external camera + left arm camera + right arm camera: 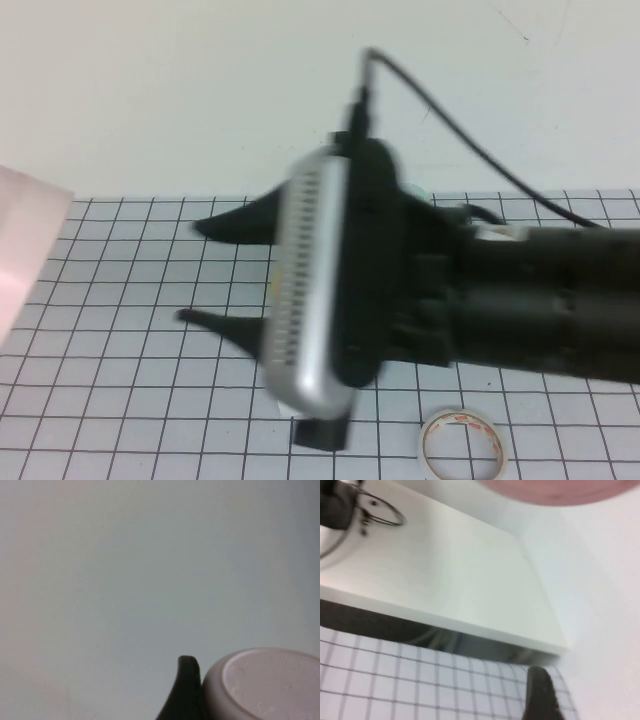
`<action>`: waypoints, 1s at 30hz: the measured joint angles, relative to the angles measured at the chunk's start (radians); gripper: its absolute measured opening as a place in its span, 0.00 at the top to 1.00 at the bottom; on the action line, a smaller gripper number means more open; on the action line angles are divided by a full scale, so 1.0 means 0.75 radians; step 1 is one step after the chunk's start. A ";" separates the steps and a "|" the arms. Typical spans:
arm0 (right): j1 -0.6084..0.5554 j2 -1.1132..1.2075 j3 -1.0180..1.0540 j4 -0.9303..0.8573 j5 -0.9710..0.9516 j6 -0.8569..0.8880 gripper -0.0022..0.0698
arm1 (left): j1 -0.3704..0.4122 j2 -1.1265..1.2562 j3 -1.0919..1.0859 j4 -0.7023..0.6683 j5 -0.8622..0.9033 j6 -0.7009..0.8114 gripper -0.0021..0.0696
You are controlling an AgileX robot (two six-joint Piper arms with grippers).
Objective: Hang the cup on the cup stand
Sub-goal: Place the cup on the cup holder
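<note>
Right pincer (205,272) spread wide above gridded table (120,400); left pincer (187,690) grasping pink cup (265,685), raised at left

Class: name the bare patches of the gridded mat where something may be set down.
Bare mat lies front-left, between the cup, held by the left tool, and the open right tool. Crowded: the right arm covers centre-right, with the tape roll in front of it.
</note>
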 joint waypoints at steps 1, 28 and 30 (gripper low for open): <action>0.000 -0.029 0.029 0.000 -0.031 0.003 0.41 | 0.000 0.000 -0.003 0.021 0.019 0.006 0.22; -0.001 -1.000 0.929 0.564 -0.406 -0.007 0.97 | -0.101 1.142 -0.643 0.432 -0.850 0.730 0.22; -0.001 -1.075 0.969 0.565 -0.450 -0.010 0.97 | -0.162 1.214 -0.693 0.432 -0.853 0.814 0.22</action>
